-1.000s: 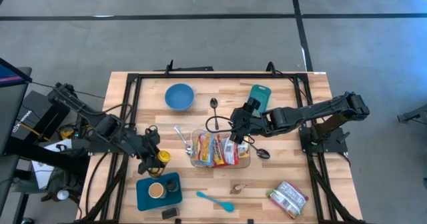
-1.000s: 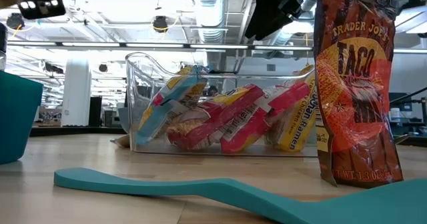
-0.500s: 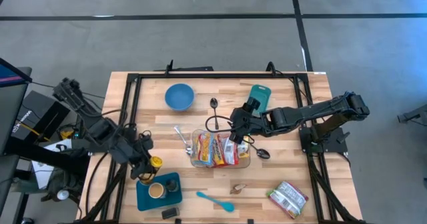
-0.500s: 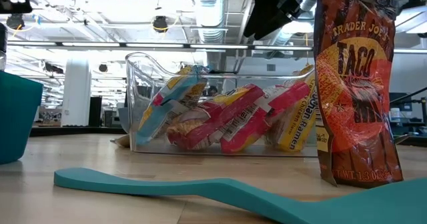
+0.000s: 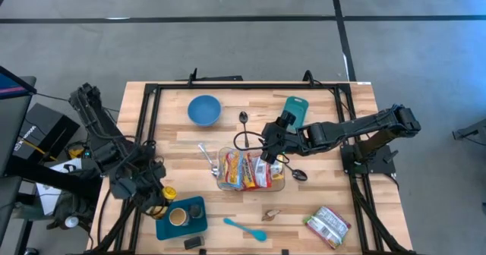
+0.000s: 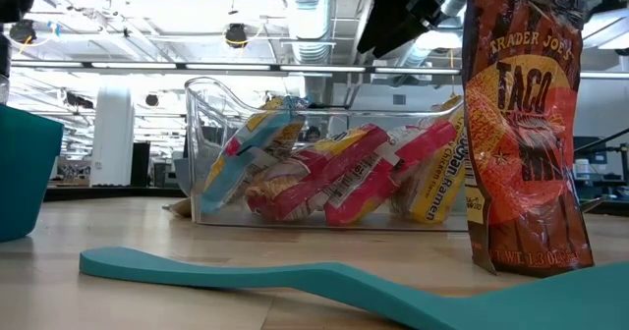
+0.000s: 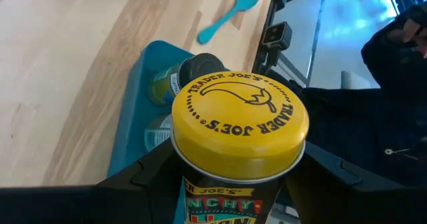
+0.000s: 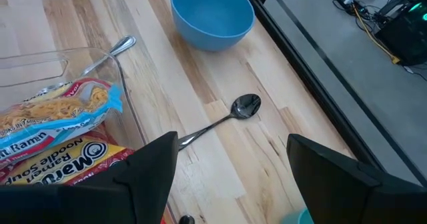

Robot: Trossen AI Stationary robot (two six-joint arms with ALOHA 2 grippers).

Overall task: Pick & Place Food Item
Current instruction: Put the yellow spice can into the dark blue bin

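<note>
Over one teal tray [image 5: 194, 218], left gripper [image 7: 233, 184] clamping one yellow-lidded can [image 7: 239, 127]; right gripper [image 8: 230, 164] spread, empty.

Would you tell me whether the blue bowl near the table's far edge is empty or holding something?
Empty. The blue bowl shows only its bare blue inside in the high and right wrist views, standing upright.

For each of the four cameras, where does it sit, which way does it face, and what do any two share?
High view: overhead, straight down; both arms, left gripper, right gripper.
Low view: tabletop level, across the ramen bin; an arm above.
Left wrist view: over its fingers clamping a yellow-lidded can above the teal tray.
Right wrist view: past open fingers toward the blue bowl.
Shared: the high view also shows bin, tray and bowl.
</note>
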